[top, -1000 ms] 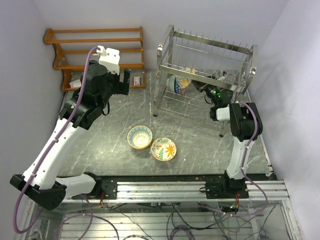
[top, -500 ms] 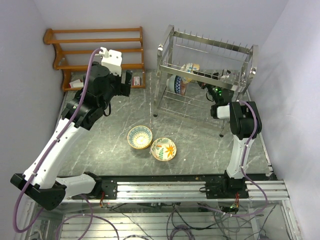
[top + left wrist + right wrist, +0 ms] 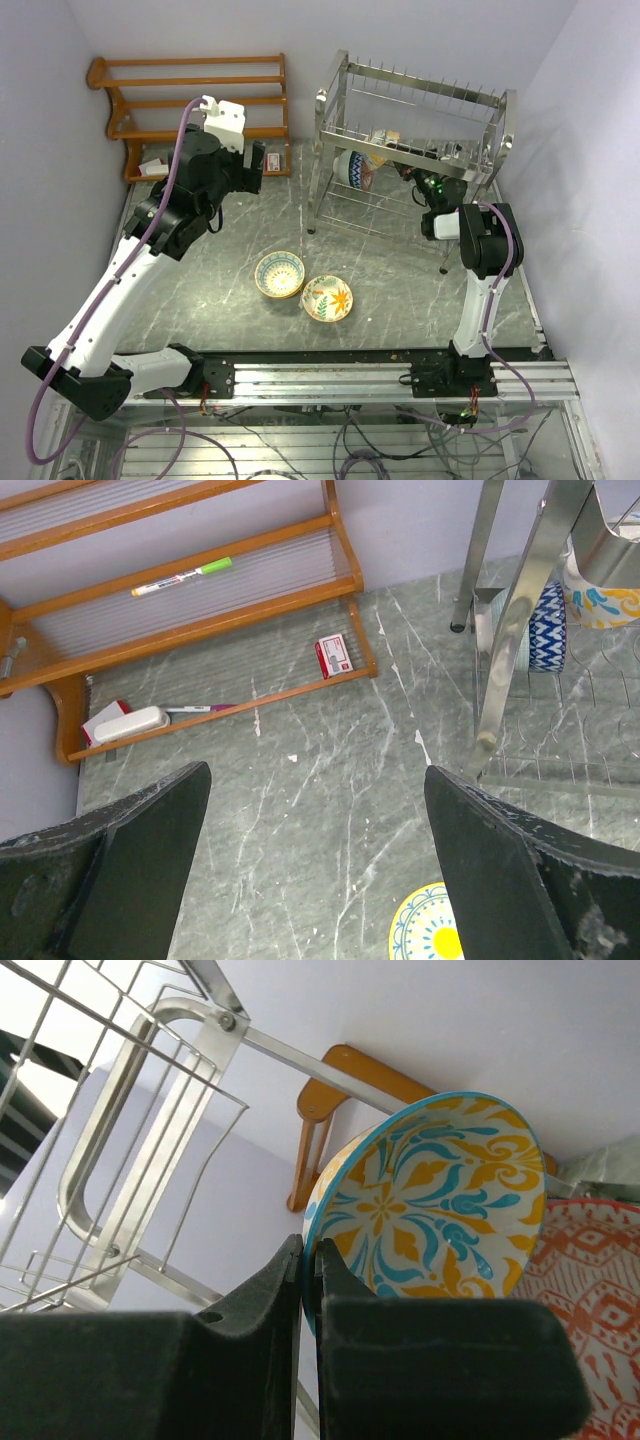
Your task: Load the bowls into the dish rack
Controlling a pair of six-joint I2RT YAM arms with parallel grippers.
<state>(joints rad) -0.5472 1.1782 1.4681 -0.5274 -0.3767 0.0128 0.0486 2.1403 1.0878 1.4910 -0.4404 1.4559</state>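
**Right pincer** (image 3: 308,1270): jaws clamped on the rim of a blue-and-yellow floral bowl (image 3: 440,1200). The bowl stands on edge directly ahead of the fingers, within the frame of the dish rack (image 3: 290,1052). An orange-patterned bowl (image 3: 590,1300) sits just beside it, to the pincer's right. Rack wires lie to the pincer's left, and the wooden shelf (image 3: 345,1070) is farther ahead.

**Left pincer** (image 3: 316,775): jaws wide apart, holding nothing, raised above the table (image 3: 330,730). The yellow-teal bowl (image 3: 432,935) lies below it on the table. The leaf-painted bowl (image 3: 327,298) lies just beside that one, and both are well apart from the rack.
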